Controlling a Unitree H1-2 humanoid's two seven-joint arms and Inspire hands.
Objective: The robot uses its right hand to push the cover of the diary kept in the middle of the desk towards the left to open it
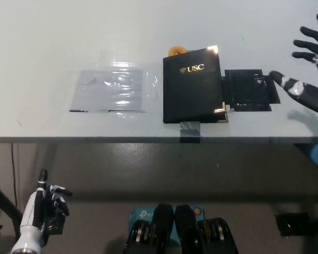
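A black diary [193, 84] with gold "USC" lettering lies shut in the middle of the white desk [53, 42], its cover flat. My black right hand [309, 71] hovers over the desk's right edge, fingers spread wide, open and holding nothing. It is well to the right of the diary, with one fingertip near the black square piece beside the book. My white left hand [41, 214] hangs below the desk at the lower left, fingers loosely curled, holding nothing.
A black square piece [249, 90] lies against the diary's right side. A clear plastic sheet [112, 90] lies left of the diary. An orange object [175, 51] peeks from behind the diary's top. Grey tape [189, 130] sits at the desk's front edge.
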